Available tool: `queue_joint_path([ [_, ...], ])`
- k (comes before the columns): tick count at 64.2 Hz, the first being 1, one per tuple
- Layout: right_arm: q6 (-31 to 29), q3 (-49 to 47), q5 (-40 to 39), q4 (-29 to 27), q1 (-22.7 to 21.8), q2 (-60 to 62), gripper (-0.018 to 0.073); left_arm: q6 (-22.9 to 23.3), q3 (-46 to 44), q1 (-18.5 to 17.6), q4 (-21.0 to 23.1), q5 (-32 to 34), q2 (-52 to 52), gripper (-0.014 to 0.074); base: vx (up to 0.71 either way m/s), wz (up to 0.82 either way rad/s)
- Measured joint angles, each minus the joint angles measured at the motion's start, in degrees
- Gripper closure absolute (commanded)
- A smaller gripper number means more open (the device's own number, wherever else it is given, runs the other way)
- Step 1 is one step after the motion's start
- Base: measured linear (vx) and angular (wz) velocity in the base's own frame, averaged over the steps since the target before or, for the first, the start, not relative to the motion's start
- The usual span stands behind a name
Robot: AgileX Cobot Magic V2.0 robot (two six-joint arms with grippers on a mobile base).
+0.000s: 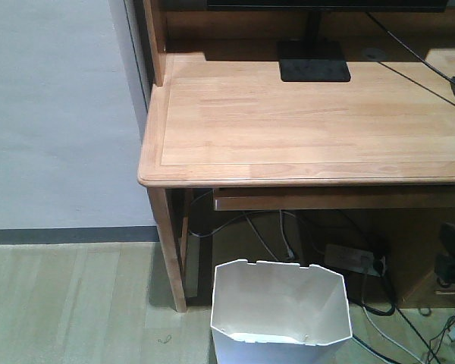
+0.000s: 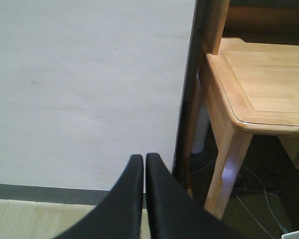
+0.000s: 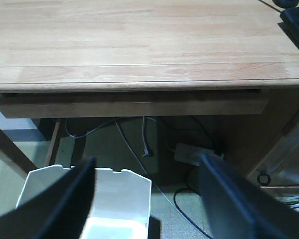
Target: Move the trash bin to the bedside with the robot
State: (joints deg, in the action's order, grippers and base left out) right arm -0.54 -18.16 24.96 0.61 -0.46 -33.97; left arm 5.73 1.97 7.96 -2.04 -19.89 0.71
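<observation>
The white trash bin (image 1: 280,311) stands on the floor at the lower centre of the front view, just beside the leg of the wooden desk (image 1: 288,114). The left gripper (image 2: 144,167) is pressed together. The right gripper (image 3: 148,164) is spread wide, with the bin at lower left of its view.

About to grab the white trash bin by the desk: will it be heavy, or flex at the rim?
Probably light: the trash bin shows thin walls and no contents in view. Its thin rim may flex under a pinch from the open right gripper. Smooth plastic could slip, so grip over the rim edge.
</observation>
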Motion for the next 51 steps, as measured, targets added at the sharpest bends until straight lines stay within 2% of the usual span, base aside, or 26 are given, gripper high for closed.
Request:
queue_joint_path([
  [6,0.0,0.0,0.07,0.0,0.0,0.0,-0.0036,0.0,0.0,0.0,0.0,0.0,0.0,0.0603,0.0,0.0],
  [29,1.02,-0.45,-0.16,-1.71,0.0,-1.37,-0.0018,0.0,0.0,0.0,0.0,0.0,0.0,0.0603,0.0,0.0],
  [51,-0.65,-10.53,4.2,-4.44,0.0,-19.97,-0.0018,0.0,0.0,0.0,0.0,0.0,0.0,0.0603,0.0,0.0],
])
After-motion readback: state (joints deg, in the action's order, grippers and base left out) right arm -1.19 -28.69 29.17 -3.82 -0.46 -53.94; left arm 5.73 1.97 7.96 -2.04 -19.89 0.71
